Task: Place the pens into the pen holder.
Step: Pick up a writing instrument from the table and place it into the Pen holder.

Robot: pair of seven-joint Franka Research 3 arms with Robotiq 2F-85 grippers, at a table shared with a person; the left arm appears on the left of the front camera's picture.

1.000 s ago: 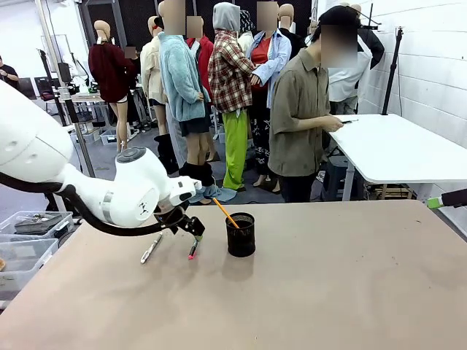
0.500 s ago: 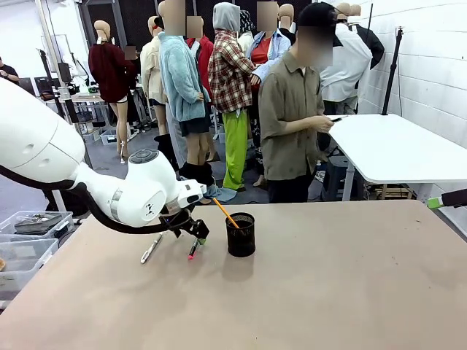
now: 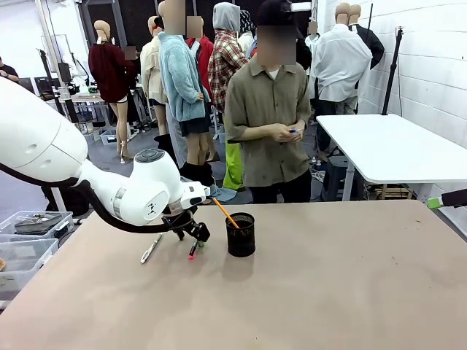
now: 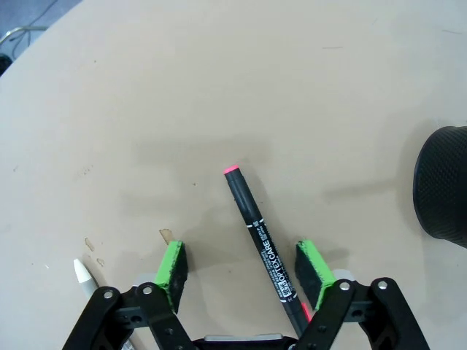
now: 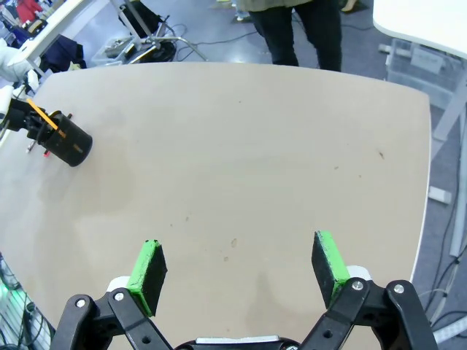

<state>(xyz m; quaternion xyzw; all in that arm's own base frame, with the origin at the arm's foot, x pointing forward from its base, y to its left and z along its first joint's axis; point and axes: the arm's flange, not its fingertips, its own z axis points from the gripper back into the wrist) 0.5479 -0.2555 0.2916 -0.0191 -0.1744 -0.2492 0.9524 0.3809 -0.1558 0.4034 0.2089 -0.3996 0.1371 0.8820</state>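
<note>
Nearest, the right gripper point(image 5: 239, 273) hangs over bare table point(image 5: 255, 160), jaws wide apart and holding nothing. Farther out, the left gripper point(image 4: 243, 268) straddles the black marker point(image 4: 254, 222), a pad on either side, not clamped. The silvery-white pen point(image 4: 82, 273) lies at its 8 o'clock. The pen holder point(image 4: 444, 186) stands at 3 o'clock, the orange-yellow pencil point(image 3: 225, 212) leaning inside. By my reckoning, 1 of 3 is done and 2 are left.
</note>
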